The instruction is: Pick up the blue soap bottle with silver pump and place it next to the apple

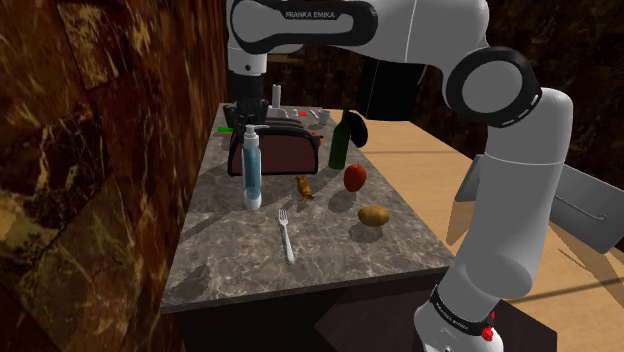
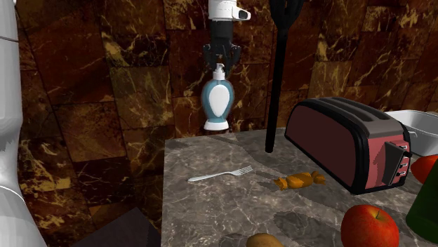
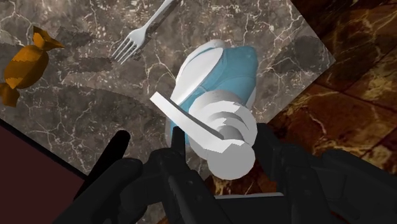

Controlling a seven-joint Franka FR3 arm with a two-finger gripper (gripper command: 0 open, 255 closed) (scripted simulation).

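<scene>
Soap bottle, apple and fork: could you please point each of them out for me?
soap bottle (image 1: 252, 170), shoulder view, on its blue body.
apple (image 1: 354, 177), shoulder view, on the middle of its red skin.
fork (image 1: 286, 236), shoulder view, on its handle.

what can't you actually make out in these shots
Small items behind the toaster, shoulder view: too small to name.
Green bottle, second exterior view: cut off by the right edge.
Potato, same view: cut off by the bottom edge.
Soap bottle, wrist view: its base is hidden under its own body and pump.
</scene>
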